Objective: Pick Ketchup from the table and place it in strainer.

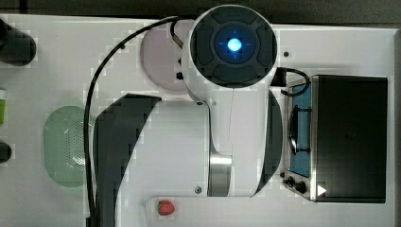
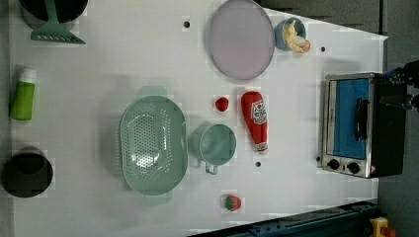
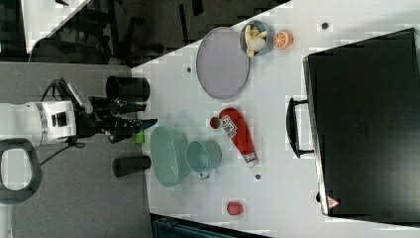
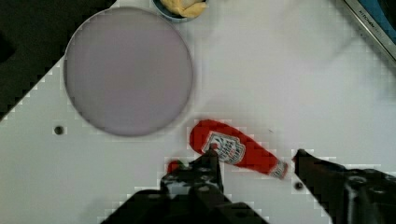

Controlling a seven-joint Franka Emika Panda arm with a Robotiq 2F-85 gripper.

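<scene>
Ketchup point(image 2: 255, 120) — a red plastic squeeze bottle with a white label — lies on its side on the white table point(image 2: 123, 59), just beside the round mint-green cup point(image 2: 214, 143) and near the pale mint-green perforated oval strainer point(image 2: 153, 143). The approach step seems in hand: next comes a descent over the bottle. The black gripper point(image 4: 254, 156) hangs above, released and empty — jaws well apart.

In the top view the white robot arm point(image 1: 208, 137) covers the middle of the white bench point(image 1: 61, 52); it hides part of the pale mint-green perforated oval plastic strainer point(image 1: 66, 144) and much of the round greyish-lilac plate point(image 1: 158, 56); the wrist view's edge cuts off the small blue bowl point(image 4: 180, 8) holding yellow food.
</scene>
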